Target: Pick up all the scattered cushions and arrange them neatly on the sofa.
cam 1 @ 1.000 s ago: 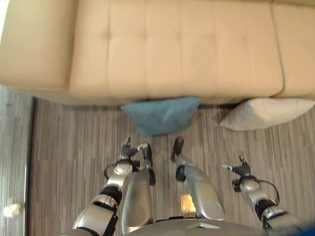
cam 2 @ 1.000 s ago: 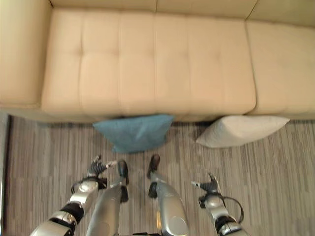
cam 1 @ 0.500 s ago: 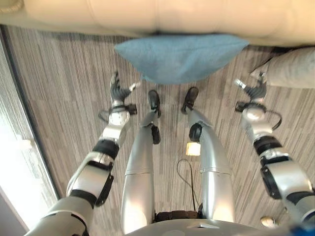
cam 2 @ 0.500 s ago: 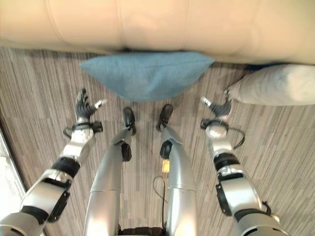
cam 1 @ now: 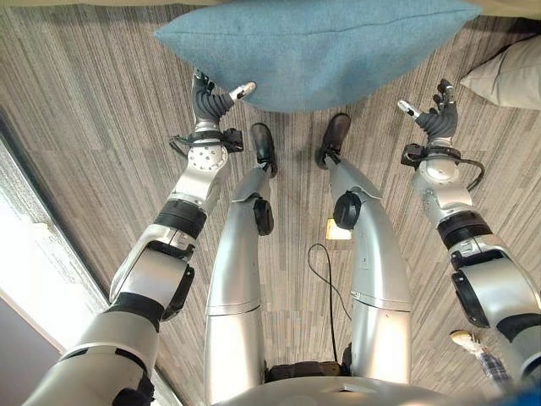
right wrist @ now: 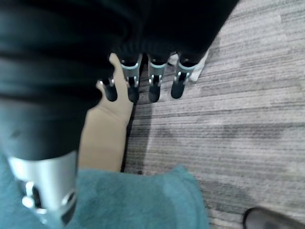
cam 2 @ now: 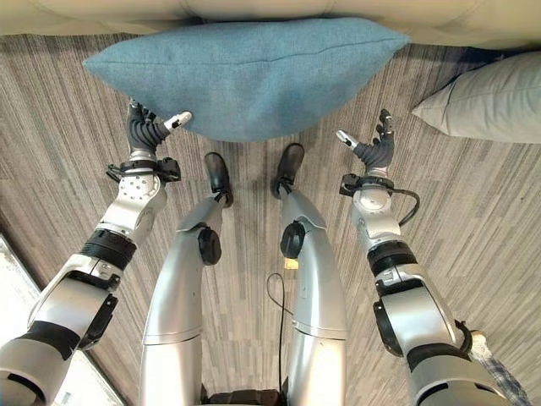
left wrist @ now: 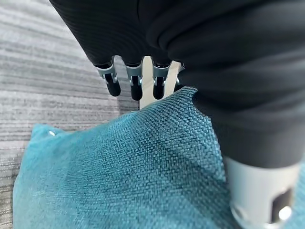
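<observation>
A blue cushion (cam 2: 245, 72) lies on the striped floor against the front of the beige sofa (cam 2: 101, 10). My left hand (cam 2: 144, 127) is at the cushion's lower left edge, open, its thumb reaching the fabric. In the left wrist view its straight fingers (left wrist: 136, 83) hover just past the teal cushion's edge. My right hand (cam 2: 372, 152) is open just off the cushion's lower right corner, not touching it. In the right wrist view its fingers (right wrist: 152, 81) point over the floor, with the cushion's corner (right wrist: 143, 200) below. A pale grey cushion (cam 2: 490, 101) lies on the floor further right.
The sofa's base (right wrist: 102, 138) meets the floor right behind the cushions. A person's shoe (cam 1: 465, 340) shows at the lower right. A bright pale strip (cam 1: 34, 279) borders the floor on the left.
The camera has tilted further down, so the sofa has slid out at the top. Both hands have reached forward to either side of the blue cushion, the left thumb now at its edge.
</observation>
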You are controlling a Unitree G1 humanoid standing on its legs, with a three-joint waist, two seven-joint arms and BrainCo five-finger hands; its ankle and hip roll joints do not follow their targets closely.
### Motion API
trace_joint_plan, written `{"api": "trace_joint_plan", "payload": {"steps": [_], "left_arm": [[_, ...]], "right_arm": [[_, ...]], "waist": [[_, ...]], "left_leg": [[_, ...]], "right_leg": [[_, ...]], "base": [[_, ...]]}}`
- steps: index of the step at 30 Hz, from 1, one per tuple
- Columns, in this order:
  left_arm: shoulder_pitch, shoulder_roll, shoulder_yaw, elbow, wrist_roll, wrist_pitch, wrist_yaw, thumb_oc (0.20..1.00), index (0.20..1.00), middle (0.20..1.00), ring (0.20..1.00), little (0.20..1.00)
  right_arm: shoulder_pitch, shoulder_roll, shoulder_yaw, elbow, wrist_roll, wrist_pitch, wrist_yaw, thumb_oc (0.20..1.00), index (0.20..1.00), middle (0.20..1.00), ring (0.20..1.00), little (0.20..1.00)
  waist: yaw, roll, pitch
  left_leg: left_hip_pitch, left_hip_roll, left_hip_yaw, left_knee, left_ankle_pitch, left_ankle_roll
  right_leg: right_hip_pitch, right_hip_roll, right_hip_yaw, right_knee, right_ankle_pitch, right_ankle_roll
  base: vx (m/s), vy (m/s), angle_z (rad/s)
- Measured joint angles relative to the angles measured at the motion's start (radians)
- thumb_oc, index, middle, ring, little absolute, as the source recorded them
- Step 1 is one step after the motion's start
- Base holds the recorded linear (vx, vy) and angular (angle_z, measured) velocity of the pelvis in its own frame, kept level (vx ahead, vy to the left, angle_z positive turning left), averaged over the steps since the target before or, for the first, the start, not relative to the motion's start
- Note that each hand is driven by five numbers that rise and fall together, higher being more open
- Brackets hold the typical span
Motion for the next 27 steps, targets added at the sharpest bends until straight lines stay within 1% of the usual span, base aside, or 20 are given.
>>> {"api": "trace_joint_plan", "payload": {"steps": [3, 6, 8, 10, 12, 14, 15, 16, 17, 18, 19, 20, 21, 23, 24, 25, 26, 27], "left_arm": [[-0.036, 0.009, -0.008, 0.0, 0.0, 0.002, 0.001, 1.0, 1.0, 1.0, 1.0, 1.0], [-0.063, 0.018, -0.029, 0.005, 0.0, 0.014, 0.002, 1.0, 1.0, 1.0, 1.0, 1.0], [-0.073, 0.021, -0.036, 0.005, 0.001, 0.018, 0.001, 1.0, 1.0, 1.0, 1.0, 1.0], [-0.096, 0.028, -0.071, 0.005, 0.001, 0.022, 0.002, 1.0, 1.0, 1.0, 1.0, 1.0], [-0.134, 0.022, -0.076, 0.005, 0.001, 0.035, 0.007, 1.0, 1.0, 1.0, 1.0, 1.0], [-0.167, 0.019, -0.08, 0.008, 0.0, 0.045, 0.026, 1.0, 1.0, 1.0, 1.0, 1.0], [-0.192, 0.011, -0.095, 0.012, -0.003, 0.058, 0.043, 1.0, 1.0, 1.0, 1.0, 1.0], [-0.216, 0.001, -0.104, 0.033, -0.004, 0.059, 0.044, 1.0, 1.0, 1.0, 1.0, 1.0], [-0.224, 0.011, -0.105, 0.045, -0.005, 0.059, 0.045, 1.0, 1.0, 1.0, 1.0, 1.0], [-0.225, 0.004, -0.109, 0.046, -0.006, 0.059, 0.045, 0.94, 0.94, 0.94, 0.94, 0.94], [-0.231, 0.002, -0.111, 0.047, -0.031, 0.061, 0.049, 0.52, 0.52, 0.52, 0.52, 0.52], [-0.241, -0.015, -0.106, 0.046, -0.073, 0.062, 0.073, 0.2, 0.2, 0.2, 0.2, 0.2], [-0.229, -0.021, -0.093, 0.046, -0.079, 0.062, 0.081, 0.2, 0.2, 0.2, 0.2, 0.2], [-0.225, -0.004, -0.076, 0.03, -0.085, 0.06, 0.082, 0.2, 0.2, 0.2, 0.2, 0.2], [-0.219, -0.01, -0.051, 0.004, -0.092, 0.065, 0.083, 0.2, 0.2, 0.2, 0.2, 0.2], [-0.179, -0.016, -0.023, -0.026, -0.101, 0.066, 0.085, 0.2, 0.2, 0.2, 0.2, 0.2], [-0.133, -0.02, -0.027, -0.032, -0.1, 0.067, 0.086, 0.2, 0.2, 0.2, 0.2, 0.2], [-0.003, -0.054, -0.038, -0.084, -0.084, 0.058, 0.086, 0.2, 0.2, 0.2, 0.2, 0.2]], "right_arm": [[-0.071, -0.019, 0.018, -0.043, -0.005, 0.001, 0.006, 1.0, 1.0, 1.0, 1.0, 1.0], [-0.132, -0.041, 0.068, -0.051, -0.044, 0.001, 0.006, 1.0, 1.0, 1.0, 1.0, 1.0], [-0.164, -0.05, 0.072, -0.057, -0.077, 0.001, 0.006, 1.0, 1.0, 1.0, 1.0, 1.0], [-0.174, -0.065, 0.078, -0.055, -0.077, 0.01, 0.006, 1.0, 1.0, 1.0, 1.0, 1.0], [-0.234, -0.085, 0.124, -0.055, -0.079, 0.029, 0.006, 1.0, 1.0, 1.0, 1.0, 1.0], [-0.263, -0.077, 0.151, -0.055, -0.078, 0.043, 0.004, 1.0, 1.0, 1.0, 1.0, 1.0], [-0.283, -0.062, 0.162, -0.053, -0.077, 0.058, -0.004, 1.0, 1.0, 1.0, 1.0, 1.0], [-0.285, -0.051, 0.162, -0.048, -0.078, 0.06, -0.006, 1.0, 1.0, 1.0, 1.0, 1.0], [-0.286, -0.049, 0.161, -0.048, -0.078, 0.06, -0.006, 1.0, 1.0, 1.0, 1.0, 1.0], [-0.285, -0.043, 0.161, -0.049, -0.078, 0.06, -0.006, 0.57, 0.57, 0.57, 0.57, 0.57], [-0.29, -0.032, 0.159, -0.048, -0.077, 0.065, -0.011, 0.354, 0.354, 0.354, 0.354, 0.354], [-0.293, 0.01, 0.159, -0.049, -0.075, 0.071, -0.028, 0.2, 0.2, 0.2, 0.2, 0.2], [-0.283, 0.018, 0.157, -0.049, -0.075, 0.072, -0.033, 0.2, 0.2, 0.2, 0.2, 0.2], [-0.281, 0.002, 0.151, -0.062, -0.076, 0.074, -0.029, 0.2, 0.2, 0.2, 0.2, 0.2], [-0.282, 0.009, 0.139, -0.075, -0.076, 0.082, -0.031, 0.2, 0.2, 0.2, 0.2, 0.2], [-0.259, 0.033, 0.134, -0.1, -0.077, 0.089, -0.032, 0.2, 0.2, 0.2, 0.2, 0.2], [-0.208, 0.039, 0.146, -0.126, -0.079, 0.089, -0.028, 0.2, 0.2, 0.2, 0.2, 0.2], [-0.065, 0.052, 0.158, -0.193, -0.099, 0.069, -0.023, 0.2, 0.2, 0.2, 0.2, 0.2]], "waist": [[0.003, 0.001, -0.008], [0.007, 0.001, -0.008], [0.012, 0.001, -0.009], [0.021, 0.002, -0.009], [0.026, 0.002, -0.009], [0.027, 0.002, -0.009], [0.026, 0.002, -0.009], [0.027, 0.002, -0.009], [0.026, 0.002, -0.009], [0.026, 0.003, -0.01], [0.027, 0.003, -0.009], [0.027, 0.003, -0.01], [0.03, 0.015, -0.022], [0.031, 0.026, -0.022], [0.027, 0.03, -0.013], [0.022, 0.029, -0.008], [0.024, 0.028, -0.018], [0.023, 0.032, -0.14]], "left_leg": [[-0.04, 0.003, 0.0, 0.021, 0.0, 0.0], [-0.049, 0.005, -0.001, 0.029, 0.0, 0.0], [-0.051, 0.006, -0.002, 0.031, 0.0, -0.001], [-0.061, 0.006, -0.003, 0.033, -0.001, -0.001], [-0.073, 0.006, -0.004, 0.033, 0.0, -0.002], [-0.08, 0.006, -0.003, 0.034, 0.004, -0.002], [-0.08, 0.006, -0.003, 0.033, 0.004, -0.002], [-0.08, 0.006, -0.003, 0.033, 0.004, -0.002], [-0.08, 0.006, -0.002, 0.033, 0.006, -0.003], [-0.078, 0.006, -0.002, 0.032, 0.008, -0.003], [-0.075, 0.006, -0.001, 0.029, 0.011, -0.003], [-0.054, 0.005, 0.001, 0.013, 0.02, -0.003], [-0.057, 0.005, -0.002, 0.005, 0.022, -0.004], [-0.055, 0.004, 0.003, -0.008, 0.025, -0.003], [-0.033, 0.003, 0.003, -0.02, 0.034, -0.007], [0.025, 0.002, 0.006, -0.055, 0.046, -0.008], [0.082, 0.002, 0.004, -0.09, 0.058, -0.013], [0.075, 0.0, -0.001, -0.114, 0.057, -0.016]], "right_leg": [[-0.04, -0.001, 0.0, 0.021, -0.001, -0.003], [-0.049, -0.001, 0.0, 0.029, -0.003, -0.005], [-0.051, -0.002, 0.0, 0.029, -0.003, -0.005], [-0.06, -0.002, 0.0, 0.038, -0.003, -0.005], [-0.073, -0.003, -0.001, 0.04, -0.003, -0.005], [-0.083, -0.003, -0.001, 0.04, -0.003, -0.006], [-0.083, -0.002, -0.001, 0.039, 0.003, -0.016], [-0.083, -0.002, -0.001, 0.039, 0.004, -0.016], [-0.083, -0.002, -0.001, 0.038, 0.004, -0.017], [-0.082, -0.002, 0.0, 0.037, 0.007, -0.021], [-0.079, -0.002, 0.0, 0.034, 0.009, -0.025], [-0.061, -0.001, 0.0, 0.024, 0.012, -0.023], [-0.062, 0.001, -0.002, 0.016, 0.012, -0.019], [-0.064, 0.002, -0.002, 0.006, 0.019, -0.011], [-0.041, 0.003, -0.002, -0.004, 0.022, -0.015], [0.015, 0.011, -0.003, -0.039, 0.033, -0.021], [0.073, 0.023, -0.003, -0.081, 0.052, -0.026], [0.065, 0.029, -0.002, -0.098, 0.05, -0.012]], "base": [[0.01, -0.024, 0.0], [0.0, -0.011, 0.0], [0.01, -0.024, 0.0], [0.03, -0.05, 0.01], [0.03, -0.036, 0.02], [0.04, -0.024, 0.01], [0.03, -0.01, 0.0], [0.0, 0.0, 0.0], [0.0, 0.0, 0.0], [0.0, 0.0, 0.0], [0.0, 0.0, 0.0], [0.0, -0.002, 0.03], [0.02, 0.004, 0.03], [0.0, 0.0, 0.0], [0.0, 0.0, 0.0], [-0.01, -0.007, -0.07], [-0.01, -0.009, -0.11], [-0.01, -0.015, -0.06]]}}
